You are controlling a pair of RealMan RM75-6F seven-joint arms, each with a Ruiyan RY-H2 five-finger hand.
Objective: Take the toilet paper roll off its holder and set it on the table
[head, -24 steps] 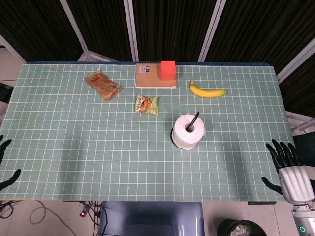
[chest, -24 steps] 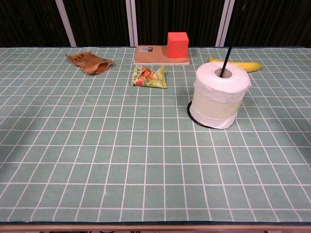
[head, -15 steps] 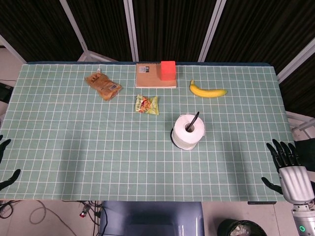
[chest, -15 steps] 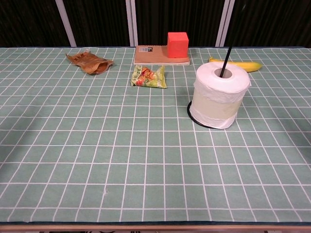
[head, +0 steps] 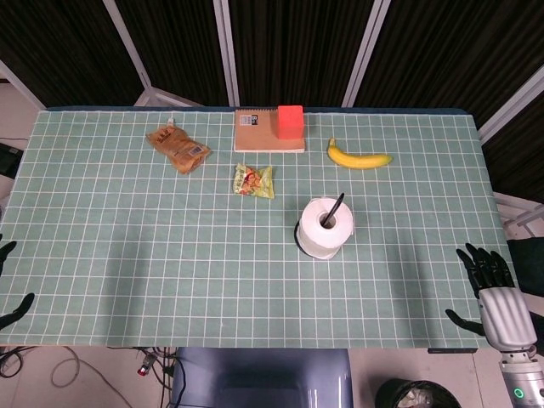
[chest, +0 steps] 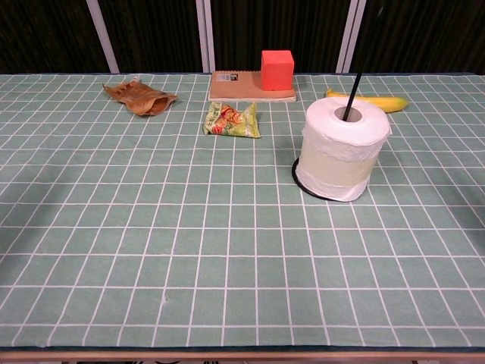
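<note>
Green gridded cloth covers the whole bench [head: 127, 246], so that's the biggest thing going. Next down, the toilet paper roll [head: 326, 227] sits right of centre, upright on its holder [chest: 355, 82], black rod poking up through the core. Top middle there's a brown notebook [head: 262, 133] with a red cube [head: 291, 121] on its right end. Banana [head: 359, 157] is off to the right of that, brown snack bag [head: 178, 146] upper left, small green packet [head: 254, 180] below the notebook. Right hand [head: 497, 293] is at the lower right edge, fingers spread, holding nothing. Left hand [head: 10, 289] barely peeks in at the lower left edge, can't tell its state.
</note>
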